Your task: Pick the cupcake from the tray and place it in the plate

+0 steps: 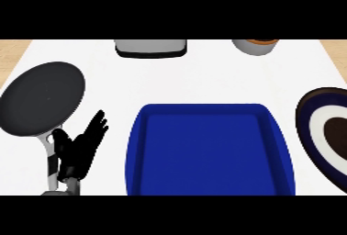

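The left hand [80,149] rested at 8 o'clock, fingers straight and pointing up, holding nothing. It overlapped the handle of a black pan [42,98] at 9 o'clock. The blue tray [203,156] occupied the centre toward 6 o'clock. The plate [308,119] lay at 3 o'clock, cut by the view's edge, apart from the tray. The cupcake's position could not be determined.

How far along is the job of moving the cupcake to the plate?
Done: the blue tray holds no cupcake, so it seems already lifted out. In hand: only the left robot hand shows, open and empty beside the tray; the right one is out of view. Left: the plate shows no cupcake on its visible part, so placing is unconfirmed.
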{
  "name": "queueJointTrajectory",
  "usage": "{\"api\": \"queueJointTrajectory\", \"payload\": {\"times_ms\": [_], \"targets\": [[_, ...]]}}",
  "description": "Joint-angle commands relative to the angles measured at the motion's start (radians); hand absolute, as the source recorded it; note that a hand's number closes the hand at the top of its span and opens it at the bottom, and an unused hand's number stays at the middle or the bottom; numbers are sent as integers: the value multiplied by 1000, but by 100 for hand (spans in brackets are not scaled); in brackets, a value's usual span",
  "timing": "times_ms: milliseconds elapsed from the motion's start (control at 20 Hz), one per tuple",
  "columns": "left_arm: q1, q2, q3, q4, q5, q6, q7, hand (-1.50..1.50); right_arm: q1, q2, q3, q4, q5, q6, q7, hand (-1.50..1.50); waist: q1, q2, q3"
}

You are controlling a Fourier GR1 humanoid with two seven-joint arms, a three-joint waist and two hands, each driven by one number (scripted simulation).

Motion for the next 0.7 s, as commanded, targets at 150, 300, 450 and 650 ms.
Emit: {"api": "queueJointTrajectory", "payload": {"times_ms": [150,300,450,650], "targets": [[82,-6,3,16,0,-11,-38,0,203,129,57,-310,-276,-125,-184,-150,-13,-2,-5],[31,16,14,-21,13,-16,43,0,308,175,117,-447,-387,-85,-309,-150,-16,-3,-3],[31,-21,2,24,-7,4,-3,0,376,214,152,-539,-479,-19,-410,-150,-17,-1,-4],[66,0,6,-59,-6,11,42,0,538,326,204,-664,-561,64,-560,-150,-22,-6,-4]]}}
